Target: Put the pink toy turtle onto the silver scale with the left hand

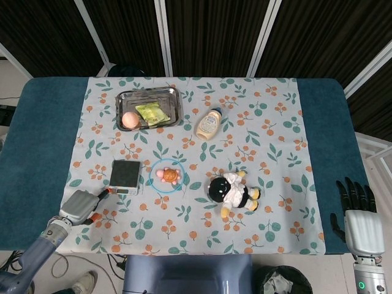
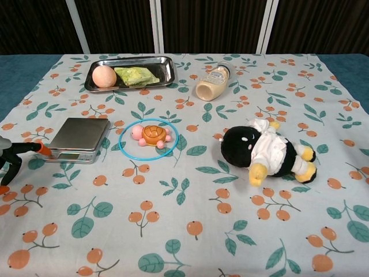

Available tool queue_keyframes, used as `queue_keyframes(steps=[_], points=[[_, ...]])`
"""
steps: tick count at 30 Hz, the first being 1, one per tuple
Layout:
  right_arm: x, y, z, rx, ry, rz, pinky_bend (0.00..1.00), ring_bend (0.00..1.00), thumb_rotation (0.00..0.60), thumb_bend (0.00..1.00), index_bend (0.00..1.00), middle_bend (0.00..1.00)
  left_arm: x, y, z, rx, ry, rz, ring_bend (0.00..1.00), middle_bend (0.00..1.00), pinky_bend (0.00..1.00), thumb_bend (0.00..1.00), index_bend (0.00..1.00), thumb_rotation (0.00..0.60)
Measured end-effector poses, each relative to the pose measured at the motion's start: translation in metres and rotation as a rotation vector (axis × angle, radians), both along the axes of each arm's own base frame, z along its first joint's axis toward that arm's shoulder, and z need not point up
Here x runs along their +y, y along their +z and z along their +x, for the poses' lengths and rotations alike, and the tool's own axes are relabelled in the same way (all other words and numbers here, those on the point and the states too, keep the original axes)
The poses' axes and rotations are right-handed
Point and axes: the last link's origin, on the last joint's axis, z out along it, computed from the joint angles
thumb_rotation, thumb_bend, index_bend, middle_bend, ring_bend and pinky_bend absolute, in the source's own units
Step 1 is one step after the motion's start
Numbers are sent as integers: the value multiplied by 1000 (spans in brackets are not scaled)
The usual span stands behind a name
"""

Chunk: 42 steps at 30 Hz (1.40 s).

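The pink toy turtle (image 1: 168, 176) (image 2: 151, 135) with an orange shell lies inside a blue ring (image 1: 166, 177) (image 2: 148, 139) on the floral cloth. Just left of it sits the silver scale (image 1: 125, 177) (image 2: 78, 139), bare on top. My left hand (image 1: 82, 206) (image 2: 16, 157) rests by the scale's near-left corner, fingers apart and holding nothing; only its orange-tipped fingers show in the chest view. My right hand (image 1: 358, 216) stays at the table's right front corner, fingers spread, holding nothing.
A steel tray (image 1: 149, 108) (image 2: 165, 67) at the back left holds an egg (image 1: 129, 119) (image 2: 104, 75) and a green packet (image 1: 153, 113). A cream bottle (image 1: 208, 124) (image 2: 211, 83) lies on its side mid-back. A black plush penguin (image 1: 233, 192) (image 2: 265, 153) lies right of the turtle.
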Motion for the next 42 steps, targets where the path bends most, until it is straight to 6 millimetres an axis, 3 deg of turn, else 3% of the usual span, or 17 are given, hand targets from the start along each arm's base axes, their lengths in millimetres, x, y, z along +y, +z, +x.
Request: queue_keyframes(steps=[42], points=[[0,1,0,-3,-7,-10,0,13,600,501,6,0,1,-4,-16,44,32,1,566,521,564,382,172,600]])
